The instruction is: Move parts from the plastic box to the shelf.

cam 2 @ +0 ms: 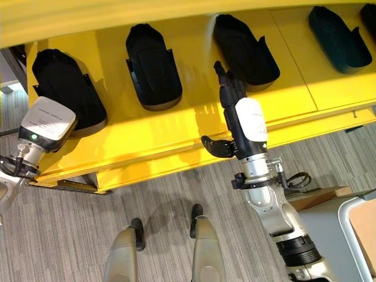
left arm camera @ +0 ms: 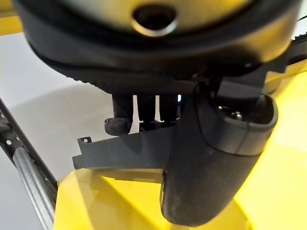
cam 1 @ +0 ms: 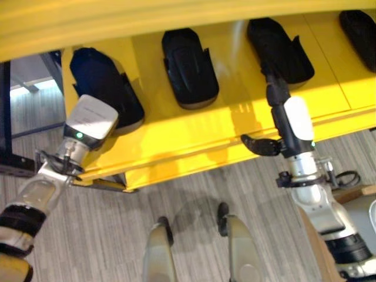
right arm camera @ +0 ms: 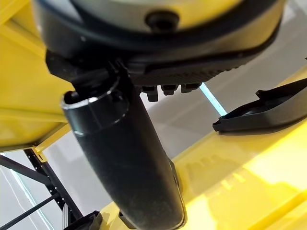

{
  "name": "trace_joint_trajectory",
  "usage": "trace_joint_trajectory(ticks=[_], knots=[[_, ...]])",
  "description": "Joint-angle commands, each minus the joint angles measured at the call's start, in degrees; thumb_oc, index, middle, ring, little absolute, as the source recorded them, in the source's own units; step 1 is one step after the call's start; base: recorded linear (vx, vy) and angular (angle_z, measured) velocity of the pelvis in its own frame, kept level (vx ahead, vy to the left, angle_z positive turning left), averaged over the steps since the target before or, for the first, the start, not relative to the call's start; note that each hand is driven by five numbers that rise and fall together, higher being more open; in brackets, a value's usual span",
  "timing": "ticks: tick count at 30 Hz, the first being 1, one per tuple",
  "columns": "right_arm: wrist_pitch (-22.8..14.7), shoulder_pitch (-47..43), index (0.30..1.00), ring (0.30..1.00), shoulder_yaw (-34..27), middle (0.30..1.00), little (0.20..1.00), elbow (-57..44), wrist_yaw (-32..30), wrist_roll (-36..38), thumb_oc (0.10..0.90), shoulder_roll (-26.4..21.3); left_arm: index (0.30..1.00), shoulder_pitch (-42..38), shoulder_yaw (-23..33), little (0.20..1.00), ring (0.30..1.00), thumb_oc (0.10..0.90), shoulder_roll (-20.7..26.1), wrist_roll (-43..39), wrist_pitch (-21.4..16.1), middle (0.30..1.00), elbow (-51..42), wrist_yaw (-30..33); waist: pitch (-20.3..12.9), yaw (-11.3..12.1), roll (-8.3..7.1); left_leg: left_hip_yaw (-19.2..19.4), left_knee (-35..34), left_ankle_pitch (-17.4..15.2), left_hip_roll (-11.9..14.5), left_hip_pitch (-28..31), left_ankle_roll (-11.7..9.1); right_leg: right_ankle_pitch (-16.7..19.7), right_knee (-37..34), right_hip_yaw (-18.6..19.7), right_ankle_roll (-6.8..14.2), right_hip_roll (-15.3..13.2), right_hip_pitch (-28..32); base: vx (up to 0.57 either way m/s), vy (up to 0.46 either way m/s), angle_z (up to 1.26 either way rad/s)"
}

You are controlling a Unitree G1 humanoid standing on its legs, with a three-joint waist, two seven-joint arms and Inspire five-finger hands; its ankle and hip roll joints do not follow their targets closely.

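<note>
Right hand (cam 2: 238,108) at shelf edge, fingers straight, thumb out, nothing held.
Left hand (cam 1: 97,114) against leftmost black part (cam 2: 64,88) on yellow shelf (cam 2: 176,135), fingers hidden behind it, grip unreadable; four more parts (cam 2: 153,67) lying alongside, apart.

No text, label or number can be read on anything in these views.
</note>
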Motion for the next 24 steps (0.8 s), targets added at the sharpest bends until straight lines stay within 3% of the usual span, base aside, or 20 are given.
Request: trace_joint_trajectory(ticks=[1,12,24], knots=[[-5.0,-2.1,1.0,1.0,-3.9,1.0,1.0,-7.7,-3.0,2.4,0.9,-2.7,0.3,-0.1,0.9,0.3,0.3,0.4,4.0,2.4,1.4,0.3,-0.8,0.5,-4.5,0.0,-0.36,-0.7,-2.1,-0.3,1.0,3.2,-1.3,2.2,-1.8,0.8,3.5,-3.7,2.2,0.0,0.0,0.0],[-6.3,-1.3,1.0,1.0,-4.4,1.0,1.0,-8.5,-2.8,3.6,0.9,-3.7,0.3,0.7,-1.6,0.3,0.3,0.4,9.3,4.2,-0.5,0.3,0.0,-0.5,-4.2,0.2,0.02,-0.8,-1.6,-0.3,1.0,2.8,-1.4,2.4,-1.5,1.1,3.6,-3.6,1.9,0.0,0.0,0.0],[-5.9,-1.0,1.0,1.0,-5.1,1.0,1.0,-8.9,-2.4,3.8,0.9,-4.1,0.3,1.9,0.5,0.3,0.3,0.4,10.3,3.7,-0.4,0.3,-0.4,-1.1,-4.1,0.2,0.55,-0.8,-1.4,-0.2,0.8,2.6,-1.4,2.7,-1.6,1.2,3.7,-3.7,1.8,0.0,0.0,0.0]])
